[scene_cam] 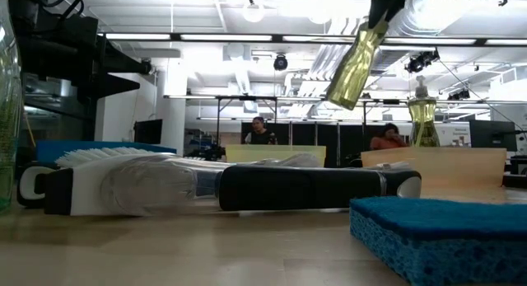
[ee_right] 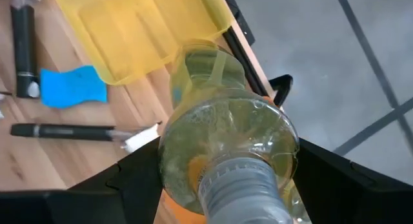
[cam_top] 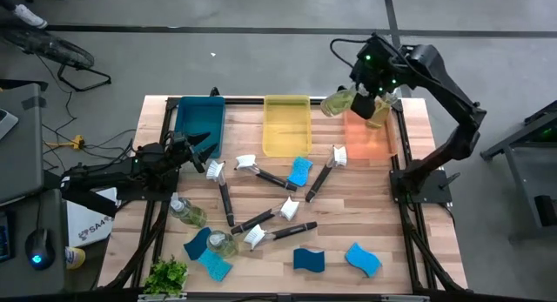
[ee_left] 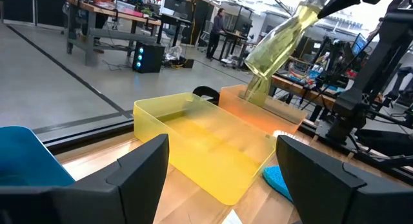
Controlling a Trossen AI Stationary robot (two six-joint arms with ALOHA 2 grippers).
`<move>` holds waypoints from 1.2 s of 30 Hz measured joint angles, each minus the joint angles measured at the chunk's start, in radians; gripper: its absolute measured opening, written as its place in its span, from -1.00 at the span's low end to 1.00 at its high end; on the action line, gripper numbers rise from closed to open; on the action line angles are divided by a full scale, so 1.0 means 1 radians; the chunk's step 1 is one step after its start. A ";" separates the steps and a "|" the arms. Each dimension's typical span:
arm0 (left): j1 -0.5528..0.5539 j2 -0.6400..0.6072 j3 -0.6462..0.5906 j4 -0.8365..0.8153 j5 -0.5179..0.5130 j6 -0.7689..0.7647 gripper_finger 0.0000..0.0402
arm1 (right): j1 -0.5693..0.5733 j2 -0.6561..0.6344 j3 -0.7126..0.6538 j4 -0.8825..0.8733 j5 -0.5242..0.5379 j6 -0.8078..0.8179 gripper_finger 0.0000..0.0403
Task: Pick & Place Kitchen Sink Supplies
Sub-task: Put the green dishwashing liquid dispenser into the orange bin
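Bottle (cam_top: 339, 102) of yellow-green liquid, clamped near its pump top in the right gripper (cam_top: 370, 97). Hangs tilted in the air just above the orange bin (cam_top: 370, 144) at the back right of the table, not yet set down. Looks close to release, judging by the position over the bin.

Second bottle (scene_cam: 422, 114) already upright inside that bin, as the low view shows. Counts as the only item clearly placed so far.

Yellow bin (cam_top: 287, 128) and blue bin (cam_top: 200, 119) alongside, with nothing visible in either.

Leaves most of the work undone. Two more bottles (cam_top: 187, 212) at the table's left side. Dish brushes (cam_top: 261, 173) scattered across the middle, several crossing or touching one another. Blue sponges (cam_top: 300, 170) spread about: one just in front of the yellow bin, the rest near the front edge.

Left gripper (cam_top: 196, 150) waiting beside the blue bin, fingers spread wide, holding nothing.

Small green plant (cam_top: 167, 274) at the front left corner, no part of the sorting.
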 joint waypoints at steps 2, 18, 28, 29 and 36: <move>0.000 0.000 0.000 0.000 0.000 0.000 0.40 | -0.003 -0.001 -0.026 0.006 0.019 -0.032 0.41; 0.000 0.000 0.000 0.000 0.000 0.000 0.40 | -0.018 -0.002 -0.200 0.001 0.280 -0.310 0.41; 0.000 0.000 0.000 0.000 0.000 0.000 0.40 | -0.021 -0.002 -0.278 0.003 0.317 -0.436 0.41; 0.000 0.000 0.000 0.000 0.000 0.000 0.40 | -0.024 -0.002 -0.282 0.002 0.314 -0.452 0.41; 0.000 0.000 0.000 0.000 0.000 0.000 0.40 | -0.047 -0.002 -0.326 0.020 0.309 -0.524 0.43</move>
